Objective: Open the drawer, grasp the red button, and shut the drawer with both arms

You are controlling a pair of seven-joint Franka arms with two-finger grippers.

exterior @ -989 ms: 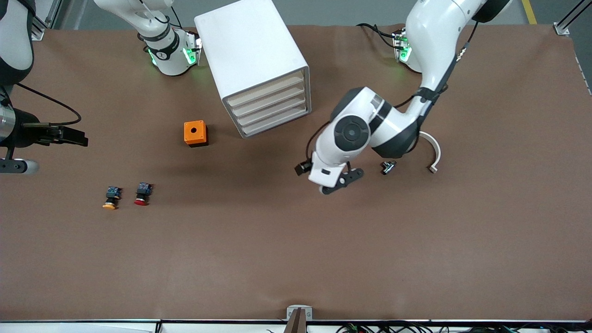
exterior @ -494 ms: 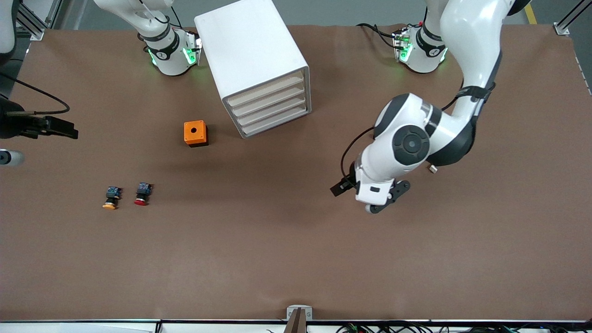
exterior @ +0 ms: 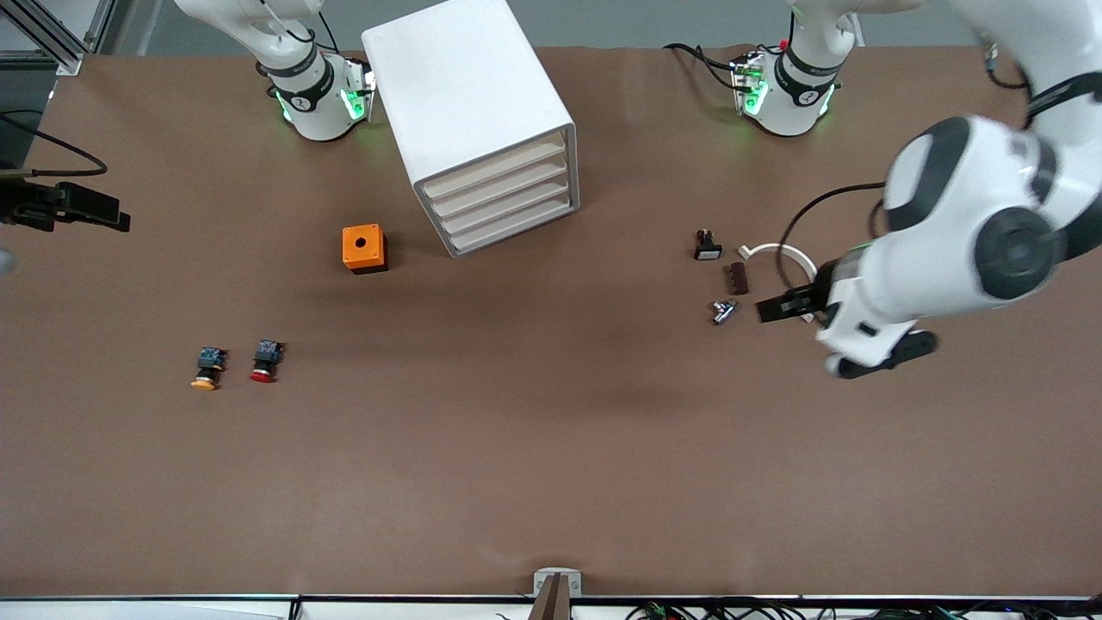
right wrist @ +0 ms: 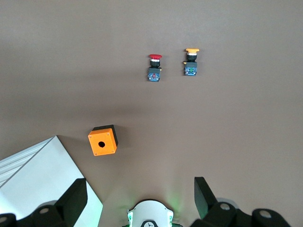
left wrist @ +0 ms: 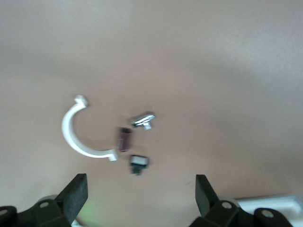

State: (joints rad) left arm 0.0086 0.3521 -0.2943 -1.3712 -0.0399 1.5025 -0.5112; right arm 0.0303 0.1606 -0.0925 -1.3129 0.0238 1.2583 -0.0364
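Drawers (exterior: 504,200) sit shut; red button (exterior: 263,362) waits at seven o'clock, both grippers (left wrist: 138,196) (right wrist: 138,196) spread apart, empty.

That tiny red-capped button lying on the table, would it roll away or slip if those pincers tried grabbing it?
The red button lies on its side; its round cap might let it roll in a curve. Its blocky dark body probably resists that and offers flatter faces to pinch. It looks small and light, so a nudge would likely shift it.

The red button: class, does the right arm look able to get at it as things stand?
Probably yes. The red button lies in the open beside the yellow button, uncovered, and the right gripper is open, though off at the table's edge.
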